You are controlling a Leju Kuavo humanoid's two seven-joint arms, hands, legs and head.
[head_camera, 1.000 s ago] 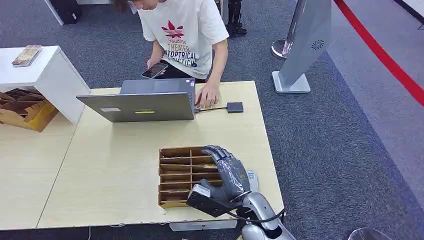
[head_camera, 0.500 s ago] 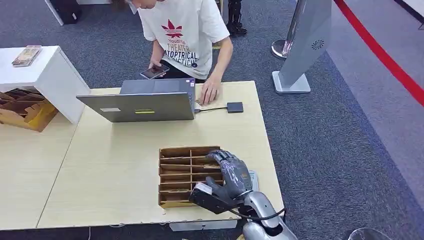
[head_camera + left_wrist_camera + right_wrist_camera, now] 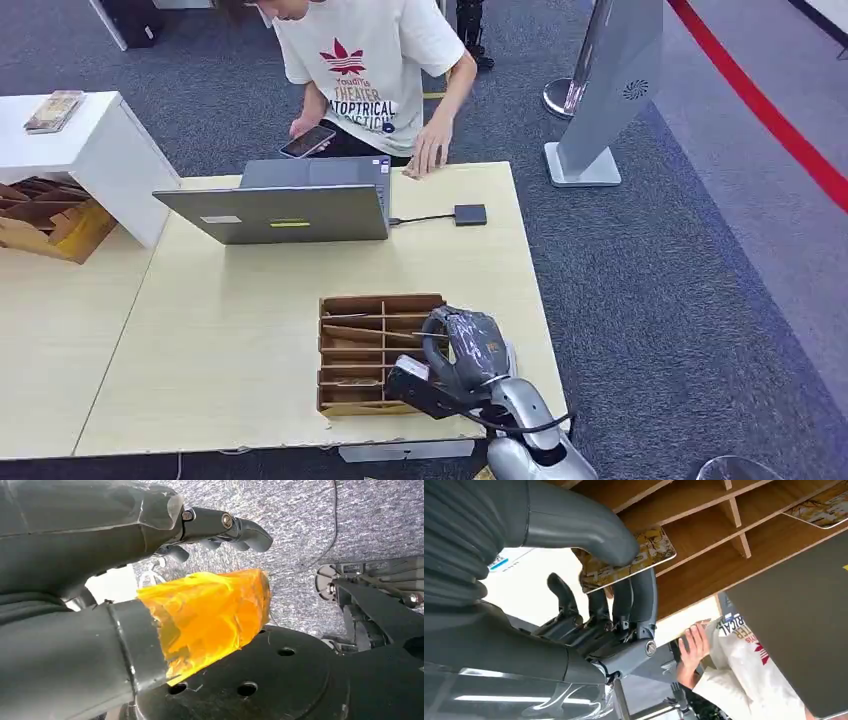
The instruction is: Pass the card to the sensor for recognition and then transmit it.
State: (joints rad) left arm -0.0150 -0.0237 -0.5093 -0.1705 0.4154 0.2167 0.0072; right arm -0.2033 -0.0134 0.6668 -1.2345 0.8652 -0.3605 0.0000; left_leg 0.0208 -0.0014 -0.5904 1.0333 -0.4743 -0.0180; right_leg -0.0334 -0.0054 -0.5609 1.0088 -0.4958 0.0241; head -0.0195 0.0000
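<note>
The right hand (image 3: 589,587) pinches a card (image 3: 629,560) between thumb and fingers, just above the wooden card rack (image 3: 365,350) near the front edge of the surface (image 3: 230,330). The left hand (image 3: 150,595) hangs low over the carpet with nothing in it, fingers loosely apart. Going left to right across the surface: an open laptop (image 3: 275,205) stands at the far side, a cable runs from it to a small dark card reader (image 3: 470,214), and the rack with the right hand sits nearer the robot. A person (image 3: 370,60) sits behind the laptop, phone in one hand, the other hand at the far edge. The step in hand looks to be gripping the card to draw it from its slot. To do it well, the pinch should hold firm and draw the card straight out along the dividers, so that it neither snags nor tips the rack. The reader lies well apart, so the card must stay flat and steady on the carry, then be lowered face-on over the reader.
</note>
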